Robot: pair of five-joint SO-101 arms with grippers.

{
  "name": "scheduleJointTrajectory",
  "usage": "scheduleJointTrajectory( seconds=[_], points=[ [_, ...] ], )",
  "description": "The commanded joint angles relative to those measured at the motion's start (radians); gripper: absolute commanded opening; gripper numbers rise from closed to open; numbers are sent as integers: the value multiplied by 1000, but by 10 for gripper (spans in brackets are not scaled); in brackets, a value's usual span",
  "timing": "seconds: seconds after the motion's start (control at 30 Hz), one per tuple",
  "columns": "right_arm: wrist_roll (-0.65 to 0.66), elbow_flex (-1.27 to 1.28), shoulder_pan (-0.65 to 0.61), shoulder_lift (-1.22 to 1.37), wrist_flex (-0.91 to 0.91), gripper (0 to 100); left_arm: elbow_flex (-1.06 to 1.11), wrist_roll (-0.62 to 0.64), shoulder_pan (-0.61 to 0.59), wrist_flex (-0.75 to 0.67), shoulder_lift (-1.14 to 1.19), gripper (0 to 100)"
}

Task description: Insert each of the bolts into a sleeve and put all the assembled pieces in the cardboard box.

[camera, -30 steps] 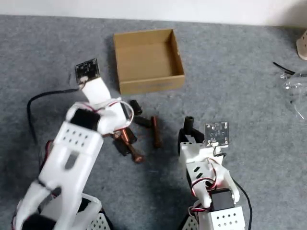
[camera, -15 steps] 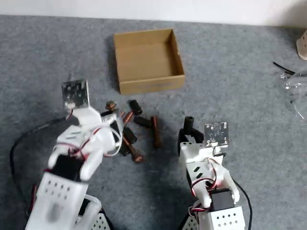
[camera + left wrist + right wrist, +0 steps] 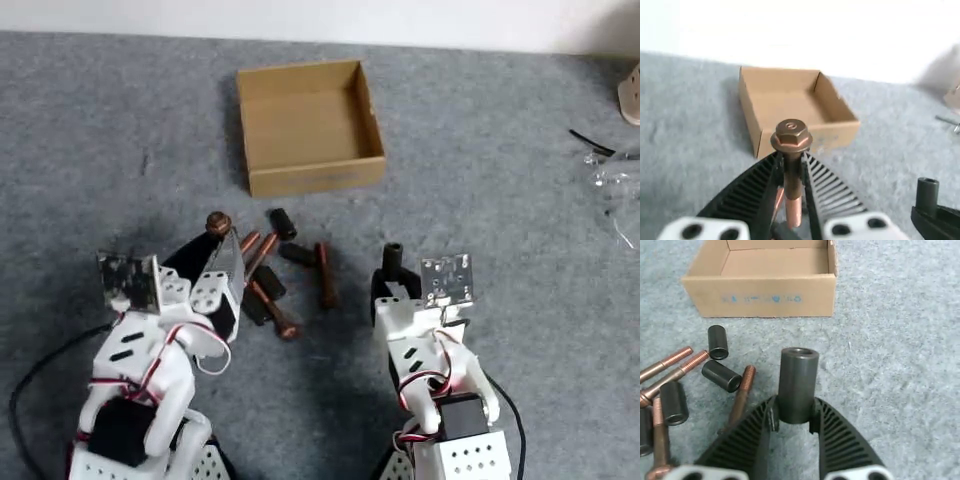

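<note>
My left gripper (image 3: 792,161) is shut on a copper bolt (image 3: 791,142), held upright with its hex head above the fingers; in the high view that bolt (image 3: 217,223) is raised at the left edge of the pile. My right gripper (image 3: 794,407) is shut on a black sleeve (image 3: 798,384), upright with its bore open at the top, and this sleeve (image 3: 392,256) stands right of the pile. Loose bolts (image 3: 324,273) and sleeves (image 3: 281,222) lie between the arms. The open cardboard box (image 3: 262,172) sits beyond them, nothing showing inside.
Grey carpet covers the table. Clear plastic pieces with a black wire (image 3: 603,165) lie at the far right, with a beige object (image 3: 630,95) at the right edge. A white wall runs along the back.
The left arm has risen at the left edge of the pile, lifting a copper bolt in its fingers. The right arm and its sleeve have stayed put.
</note>
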Motion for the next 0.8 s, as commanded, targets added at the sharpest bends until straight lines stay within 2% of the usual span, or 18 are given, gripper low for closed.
scheduleJointTrajectory(
  seconds=[0.0, 0.17, 0.3, 0.43, 0.63, 0.77],
  points=[
    [12, -28, -50, -18, -85, 3, -5, -11, -8, -74, -27, 5],
    [12, -36, -186, -18, -143, 3, -8, 68, -10, -180, -24, 5],
    [15, -36, -263, -18, -162, 3, -10, 74, -8, -278, -24, 5],
    [101, -36, -321, -18, -166, 3, -10, 75, -1, -353, -24, 5],
    [124, -36, -380, -18, -200, 3, -10, 192, 1, -365, -21, 5],
    [155, -36, -427, -18, -223, 3, -18, 216, 13, -365, -21, 5]
  ],
)
